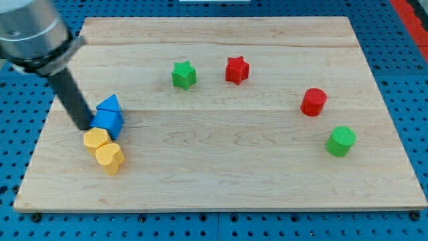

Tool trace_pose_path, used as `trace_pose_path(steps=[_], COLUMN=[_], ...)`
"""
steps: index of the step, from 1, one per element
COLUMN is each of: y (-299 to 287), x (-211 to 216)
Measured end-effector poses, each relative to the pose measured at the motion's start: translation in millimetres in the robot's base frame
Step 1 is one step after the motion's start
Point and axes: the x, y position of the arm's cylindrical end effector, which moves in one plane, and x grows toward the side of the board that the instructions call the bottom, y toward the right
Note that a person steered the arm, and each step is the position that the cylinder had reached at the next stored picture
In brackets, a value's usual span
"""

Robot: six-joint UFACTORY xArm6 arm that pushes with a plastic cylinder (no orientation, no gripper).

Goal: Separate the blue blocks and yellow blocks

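Pale wooden counter (221, 174), planked, grain running left to right, set on a blue perforated base (401, 40). No end effector fitted: only a straight dark rod with nothing held, descending from the view's upper left.

My tip (85, 126) down at the counter near the view's left edge, touching or just beside the left face of the blue cube-like block (109, 123). Blue triangular block (109, 104) directly above it in the view, the two touching. Yellow hexagonal block (96, 138) pressed against the underside of the blue cube-like block, just below my tip; yellow heart-shaped block (110, 158) touching it at lower right. All four in one tight cluster, blue toward the view's top, yellow toward the bottom.

Elsewhere, well apart from the cluster: green star block (184, 74) and red star block (237, 69) near the top centre; red cylinder (313, 102) and green cylinder (341, 140) at the right. All blocks matte, solid-coloured.

Broad bare wood across the centre and bottom of the counter, to the right of the cluster; little margin between cluster and left edge.
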Motion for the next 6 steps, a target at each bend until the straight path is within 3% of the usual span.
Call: trace_pose_path(steps=[2, 4, 5, 6], y=[24.3, 100.3, 97.1, 48.1], x=[-44.2, -24.6, 8.6, 11.6])
